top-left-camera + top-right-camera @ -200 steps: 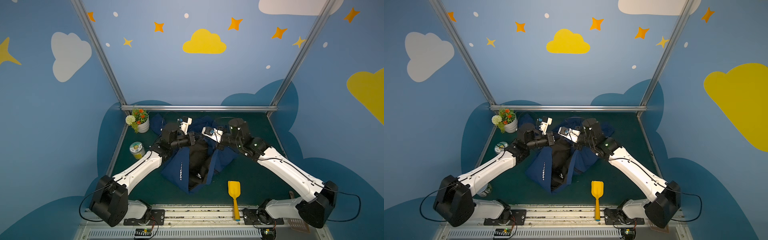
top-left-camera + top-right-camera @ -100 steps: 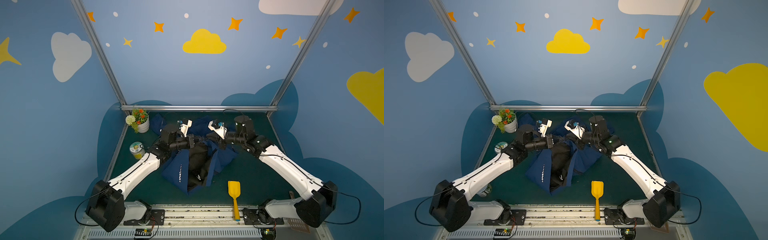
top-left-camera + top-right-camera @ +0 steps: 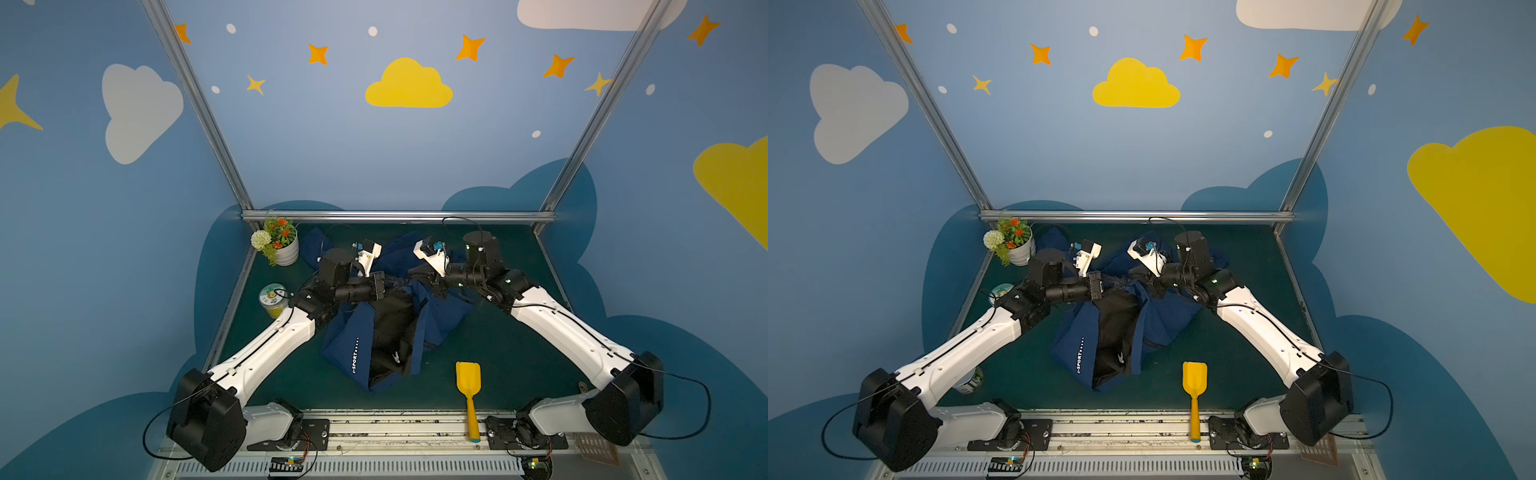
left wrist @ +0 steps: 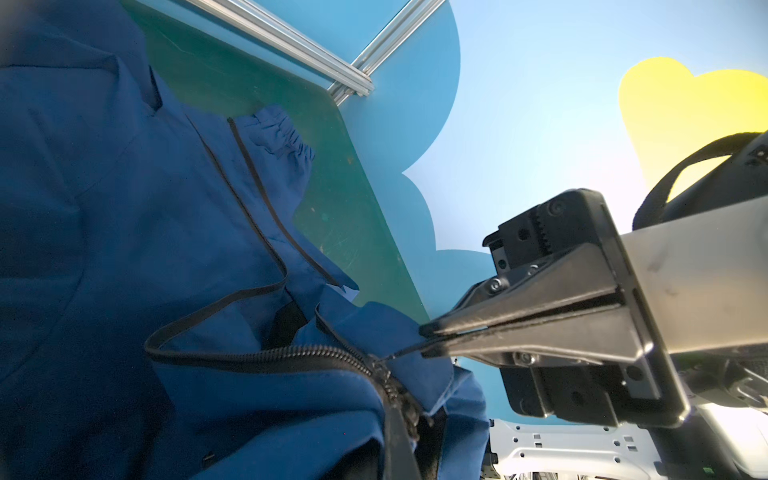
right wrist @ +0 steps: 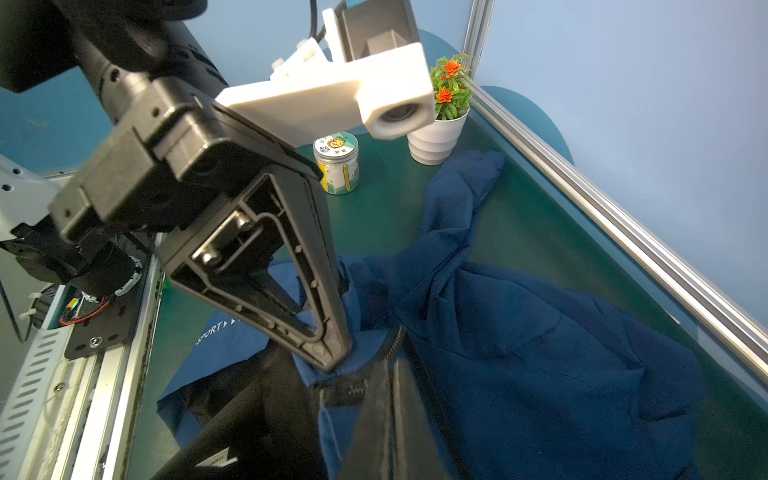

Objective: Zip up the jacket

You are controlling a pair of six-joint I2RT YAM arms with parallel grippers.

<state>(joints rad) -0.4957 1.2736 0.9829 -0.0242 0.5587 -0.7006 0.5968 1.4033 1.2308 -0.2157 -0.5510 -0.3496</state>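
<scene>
Navy-blue thin fabric jacket (image 3: 365, 332), unzipped and crumpled at the middle of the green table (image 3: 507, 353). The cloth is probably light, limp and slippery, best held at the zipper tape. Left pincer (image 5: 332, 362) and right pincer (image 4: 424, 334) are both clamped on its zipper edge.

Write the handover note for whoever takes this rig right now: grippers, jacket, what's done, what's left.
Left gripper: shut, pinching the jacket fabric beside the zipper.
Right gripper: shut on a thin tab at the zipper's end, apparently the pull.
Jacket: mid-table and crumpled, raised between the two grippers, the rest draped on the green table. The front is open, with the black lining showing.
Done: both grippers have hold at the zipper.
Left: the zipping itself. Whether the two zipper halves are engaged cannot be told.
</scene>
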